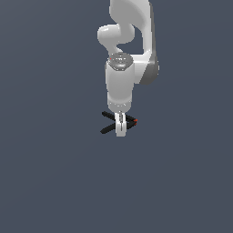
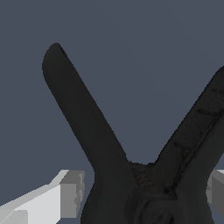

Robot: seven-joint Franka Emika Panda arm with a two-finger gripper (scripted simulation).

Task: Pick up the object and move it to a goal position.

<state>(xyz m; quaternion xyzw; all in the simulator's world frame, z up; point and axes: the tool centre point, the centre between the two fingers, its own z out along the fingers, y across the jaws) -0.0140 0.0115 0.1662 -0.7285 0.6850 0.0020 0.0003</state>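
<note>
The clamp (image 1: pixel 119 123) lies flat on the tabletop (image 1: pixel 54 182), directly under the arm (image 1: pixel 132 41), and the gripper (image 1: pixel 120 130) has its tips down at the clamp's level, straddling its middle. In the exterior view the clamp's long axis runs across the picture: the two black handles splay out toward the exterior view's left, and the red-orange tip (image 1: pixel 135 120) points to the exterior view's right. The jaws cross that axis roughly at right angles, just where the handles meet at the pivot. The wrist view bears this out: the pivot sits between the two pale fingers (image 2: pixel 52 199), with the handles fanning away from the camera. The jaws are spread, each pad a small gap away from the clamp body, so nothing is pinched yet. By my reading the clamp is centred well enough that the coming move is simply a squeeze across the narrow waist, then a lift; the goal position is not marked in either view.
</note>
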